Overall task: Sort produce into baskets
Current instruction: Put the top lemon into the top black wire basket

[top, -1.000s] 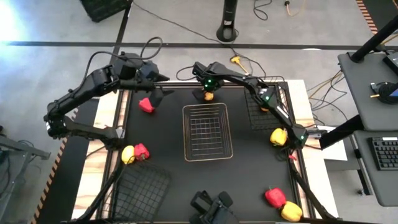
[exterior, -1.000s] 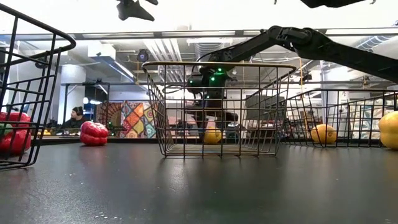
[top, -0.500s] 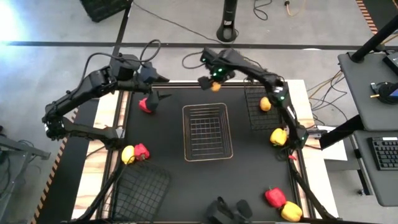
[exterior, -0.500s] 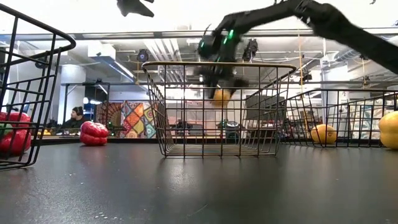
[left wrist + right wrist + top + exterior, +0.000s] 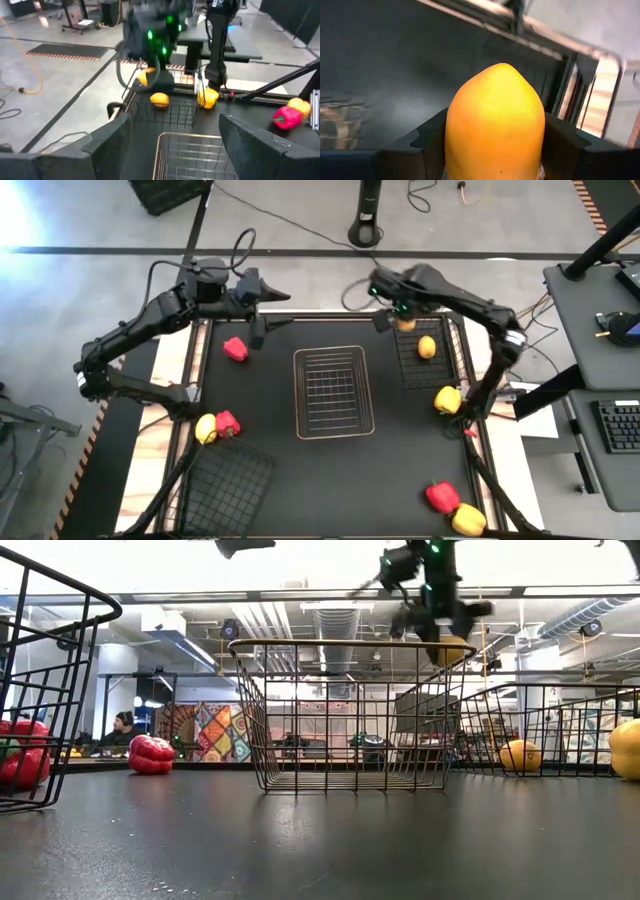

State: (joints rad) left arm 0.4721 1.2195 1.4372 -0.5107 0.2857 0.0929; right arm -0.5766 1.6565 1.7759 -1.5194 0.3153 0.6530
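Observation:
My right gripper [image 5: 401,320] is raised over the far left corner of the black basket [image 5: 440,365] at the table's far right, shut on a yellow-orange lemon [image 5: 495,120]. Another lemon [image 5: 427,347] lies inside that basket. My left gripper [image 5: 175,150] hangs open and empty high over the far left, near a red pepper [image 5: 235,348] on the table. The pale wire basket [image 5: 333,392] stands in the middle and a second black basket [image 5: 228,490] at the near left. My right gripper pinches the lemon between its two fingers [image 5: 427,145], one on each of the lemon's long sides [image 5: 456,137]. The fingers come steeply from above. The lemon [image 5: 450,648] is lifted clear of the table and hangs below the fingers, its pointed end away from the gripper.
A yellow pepper [image 5: 205,428] and a red pepper [image 5: 228,422] lie together at the left edge. One yellow pepper [image 5: 447,399] sits by the right edge. A red pepper [image 5: 442,497] and a yellow one [image 5: 467,520] lie at the near right corner.
My right gripper has closed somewhat on the lemon at the middle of the far edge, lifted it clear of the table and carried it up and toward the right, to above the far right black basket's corner. My left gripper has tipped upward and rolled a little.

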